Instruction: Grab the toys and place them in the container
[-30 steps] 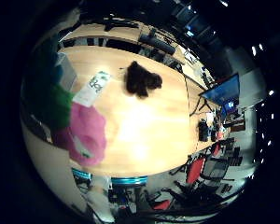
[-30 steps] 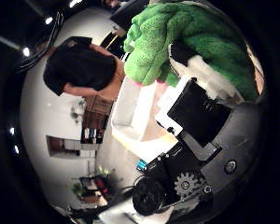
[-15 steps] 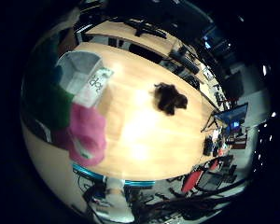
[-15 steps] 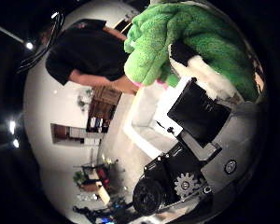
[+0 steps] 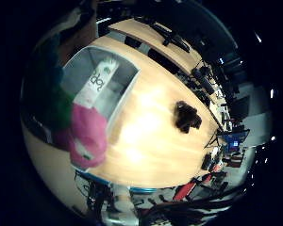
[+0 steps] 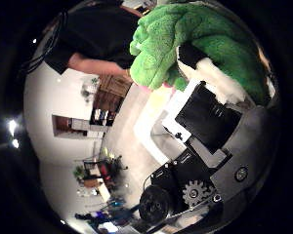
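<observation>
My hand (image 6: 211,115) is shut on a green plush toy (image 6: 188,41); its black and white fingers curl over the fuzzy green body in the right thumb side palm view. In the right little finger side palm view the same toy sits close to the palm, showing a green part (image 5: 49,92) and a pink part (image 5: 88,137). Past it, a clear container (image 5: 128,75) stands on the wooden table (image 5: 151,143) with the held toy's white and green tag in front of it. A dark furry toy (image 5: 188,117) lies on the table away from the container.
Desks and chairs (image 5: 184,47) stand beyond the table's far edge. A person in a black shirt (image 6: 93,39) is behind the held toy in the right thumb side palm view. Shelves (image 6: 112,96) line a white wall.
The whole view has shifted: the hand has moved with the green toy, and the container now fills more of the little finger side view. The dark toy lies where it was on the table.
</observation>
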You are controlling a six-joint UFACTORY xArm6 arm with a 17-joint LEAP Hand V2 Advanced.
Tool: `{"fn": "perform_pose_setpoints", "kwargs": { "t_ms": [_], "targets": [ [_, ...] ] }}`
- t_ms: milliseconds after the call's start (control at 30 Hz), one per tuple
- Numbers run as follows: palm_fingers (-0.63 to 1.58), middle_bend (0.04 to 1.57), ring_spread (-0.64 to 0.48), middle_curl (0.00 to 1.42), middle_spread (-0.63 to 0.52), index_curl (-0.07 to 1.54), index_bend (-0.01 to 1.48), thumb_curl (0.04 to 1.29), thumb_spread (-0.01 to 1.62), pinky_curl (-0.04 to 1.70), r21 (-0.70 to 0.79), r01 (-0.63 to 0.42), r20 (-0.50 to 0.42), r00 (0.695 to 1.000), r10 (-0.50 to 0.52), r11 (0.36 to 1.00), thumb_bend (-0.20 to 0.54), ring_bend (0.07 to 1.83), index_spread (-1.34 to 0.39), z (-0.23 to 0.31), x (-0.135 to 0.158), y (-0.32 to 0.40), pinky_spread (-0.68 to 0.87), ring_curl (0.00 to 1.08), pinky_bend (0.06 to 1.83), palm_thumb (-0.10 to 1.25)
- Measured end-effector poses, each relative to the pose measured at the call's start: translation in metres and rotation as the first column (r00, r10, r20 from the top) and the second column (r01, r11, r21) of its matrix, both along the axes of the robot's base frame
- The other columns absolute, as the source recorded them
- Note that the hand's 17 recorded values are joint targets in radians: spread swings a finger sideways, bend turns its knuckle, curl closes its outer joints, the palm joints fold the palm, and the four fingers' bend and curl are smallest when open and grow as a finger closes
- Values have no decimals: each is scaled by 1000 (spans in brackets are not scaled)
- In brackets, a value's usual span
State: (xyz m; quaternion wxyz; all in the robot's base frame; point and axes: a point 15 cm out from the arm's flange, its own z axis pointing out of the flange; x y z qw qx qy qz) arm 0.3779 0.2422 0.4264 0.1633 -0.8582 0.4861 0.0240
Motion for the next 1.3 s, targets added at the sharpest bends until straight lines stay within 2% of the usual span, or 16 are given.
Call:
{"fn": "perform_pose_setpoints", "kwargs": {
  "t_ms": [767,800,833,867,933,967,1000,1133,1300],
  "targets": [
    [1224,1012,-325,506,-382,688,344,329,996,454,-25,10,-7,1000,-10,1000,-20,1179,-622,-8,10,-1,-565,462,1034,1004],
    [1089,961,-334,490,-395,673,302,320,1002,460,-27,9,-11,1000,-10,1000,-46,1159,-623,-9,9,-1,-575,455,1060,956],
    [919,848,-336,458,-401,657,232,302,1000,470,-32,7,-20,1000,-7,999,-80,1154,-617,-11,8,-2,-580,452,1105,864],
    [656,727,-324,435,-364,662,182,278,988,502,-42,1,-36,999,-3,999,-114,1146,-591,-16,7,-3,-564,468,1156,733],
    [292,614,-281,400,-301,626,142,255,957,515,-71,-15,-88,996,9,997,-109,1037,-554,-27,0,-8,-478,444,1141,562],
    [281,608,-275,399,-290,616,148,253,954,520,-83,-24,-111,994,15,996,-99,1033,-548,-30,-2,-10,-457,444,1140,539],
    [146,583,-252,385,-261,586,158,249,943,490,-95,-34,-126,992,21,995,-88,946,-536,-31,0,-11,-381,402,1063,489],
    [41,524,-155,358,-182,526,193,247,912,424,-105,-61,-148,988,45,993,-54,762,-494,-33,6,-14,-128,311,953,379],
    [74,470,-106,341,-142,479,180,255,899,377,-101,-61,-140,989,46,993,-39,707,-468,-30,6,-14,32,276,908,339]
  ]
}}
